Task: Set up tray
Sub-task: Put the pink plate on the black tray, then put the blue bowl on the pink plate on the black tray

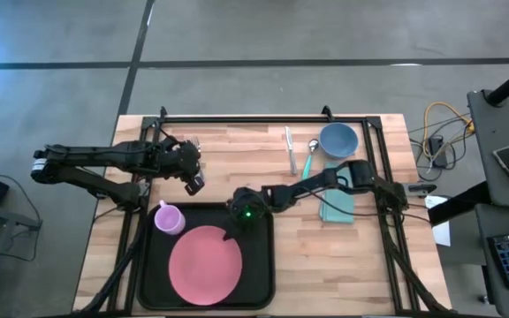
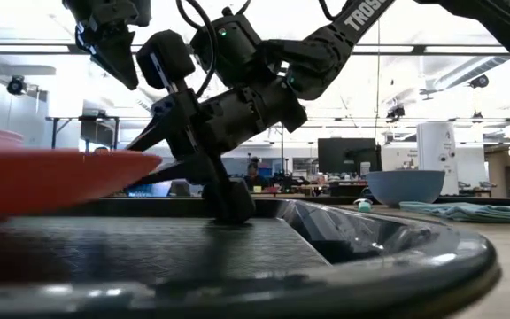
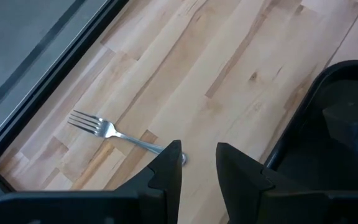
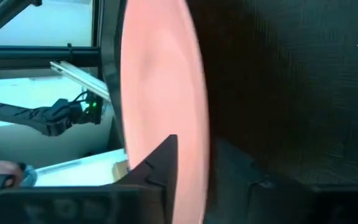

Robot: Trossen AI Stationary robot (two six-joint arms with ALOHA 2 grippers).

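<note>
The black tray [image 1: 259,265] lies at the table's near left. The pink plate [image 1: 205,263] rests in it, and a purple cup [image 1: 168,217] stands in its far left corner. My right gripper [image 1: 231,231] is open at the plate's far right rim [image 4: 194,124], which passes between its fingers. My left gripper [image 3: 197,163] hovers open above the bare wood just beyond the tray's far edge. It is over the handle end of a fork [image 3: 114,130] that lies flat on the table. My right gripper comes in slanting down from the far right, with its fingers astride the plate's far right rim [image 4: 194,124]. Its lower side appears to be set on the tray's floor [image 2: 131,244]. I cannot tell whether either finger touches the plate.
A knife [image 1: 288,150], a spoon [image 1: 310,155] and a blue bowl [image 1: 338,140] sit at the far right. A teal cloth [image 1: 336,208] lies under the right arm. A black frame runs along the table's far and side edges. Bare wood shows right of the tray.
</note>
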